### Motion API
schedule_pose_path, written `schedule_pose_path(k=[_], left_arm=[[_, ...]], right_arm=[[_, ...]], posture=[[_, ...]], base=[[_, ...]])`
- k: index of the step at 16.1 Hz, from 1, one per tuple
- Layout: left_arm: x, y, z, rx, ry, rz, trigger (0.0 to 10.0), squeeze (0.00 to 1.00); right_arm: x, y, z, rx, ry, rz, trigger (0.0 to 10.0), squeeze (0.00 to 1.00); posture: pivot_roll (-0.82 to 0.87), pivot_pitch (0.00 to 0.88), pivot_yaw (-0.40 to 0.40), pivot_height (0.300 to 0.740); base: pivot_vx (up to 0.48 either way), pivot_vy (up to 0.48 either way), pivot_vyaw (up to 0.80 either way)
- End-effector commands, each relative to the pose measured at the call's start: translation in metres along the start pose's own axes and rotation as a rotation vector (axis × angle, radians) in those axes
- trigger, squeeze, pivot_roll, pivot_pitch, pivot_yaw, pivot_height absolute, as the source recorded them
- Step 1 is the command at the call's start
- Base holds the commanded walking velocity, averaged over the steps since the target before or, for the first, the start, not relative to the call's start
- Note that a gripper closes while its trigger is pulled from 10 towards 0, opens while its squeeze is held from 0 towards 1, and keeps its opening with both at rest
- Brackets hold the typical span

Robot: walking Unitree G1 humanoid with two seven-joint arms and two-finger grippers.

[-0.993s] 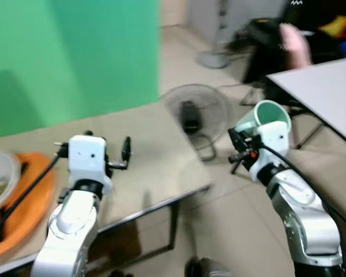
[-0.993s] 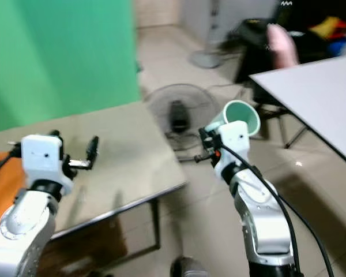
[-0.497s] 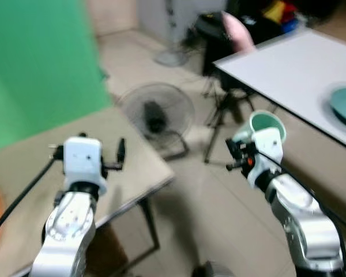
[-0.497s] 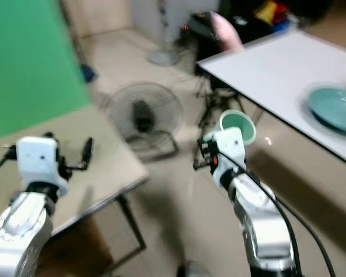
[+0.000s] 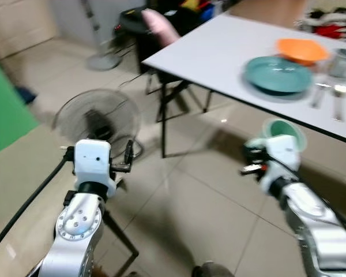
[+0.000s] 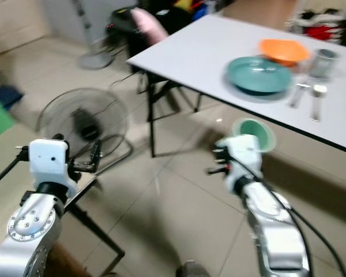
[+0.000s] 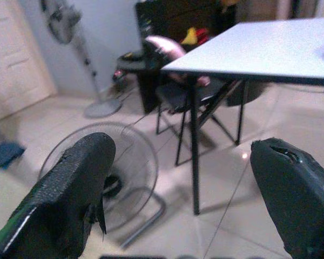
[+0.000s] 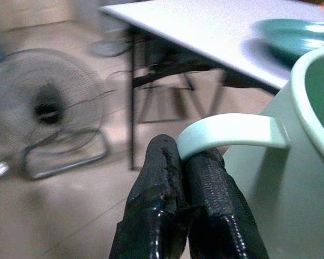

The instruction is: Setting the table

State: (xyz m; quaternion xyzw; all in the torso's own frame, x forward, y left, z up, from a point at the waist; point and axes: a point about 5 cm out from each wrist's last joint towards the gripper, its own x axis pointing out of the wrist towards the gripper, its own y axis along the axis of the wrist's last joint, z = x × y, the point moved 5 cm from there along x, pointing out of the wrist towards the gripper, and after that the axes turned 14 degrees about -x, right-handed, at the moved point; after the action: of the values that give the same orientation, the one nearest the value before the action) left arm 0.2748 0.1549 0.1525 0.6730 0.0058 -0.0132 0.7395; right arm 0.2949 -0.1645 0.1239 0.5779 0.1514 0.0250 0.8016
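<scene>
A pale green mug hangs in front of my right arm, and my right gripper is shut on the mug's handle. Ahead and to the right stands a white table. On it lie a teal plate, an orange bowl, a metal cup and cutlery. The mug is higher than the tabletop, just short of its near edge. My left gripper is held out over the floor, open and holding nothing, with its fingers far apart.
A floor fan lies on the tiles ahead of my left arm. A dark chair with a pink cushion stands at the white table's far corner. The beige table and a green screen are at my left.
The view has swung to the right: the beige table and green wall slid off left, and the white table with its dishes came into view. The mug stays in my right gripper.
</scene>
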Motion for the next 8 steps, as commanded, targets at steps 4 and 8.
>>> schedule_pose_path(k=[4, 8], left_arm=[[-0.0027, 0.0017, -0.0041, 0.011, -0.008, -0.009, 10.0, 0.0], [-0.0013, 0.0034, -0.0065, -0.026, 0.023, 0.014, 10.0, 0.0]], right_arm=[[-0.008, 0.0044, -0.0093, 0.025, 0.016, 0.026, 10.0, 0.0], [-0.0125, 0.0094, -0.0068, 0.022, 0.023, 0.048, 10.0, 0.0]], posture=[[-0.13, 0.087, 0.077, 0.74], [-0.14, 0.086, 0.063, 0.74]], base=[[0.0, 0.0, -0.8], [0.0, 0.0, -0.8]])
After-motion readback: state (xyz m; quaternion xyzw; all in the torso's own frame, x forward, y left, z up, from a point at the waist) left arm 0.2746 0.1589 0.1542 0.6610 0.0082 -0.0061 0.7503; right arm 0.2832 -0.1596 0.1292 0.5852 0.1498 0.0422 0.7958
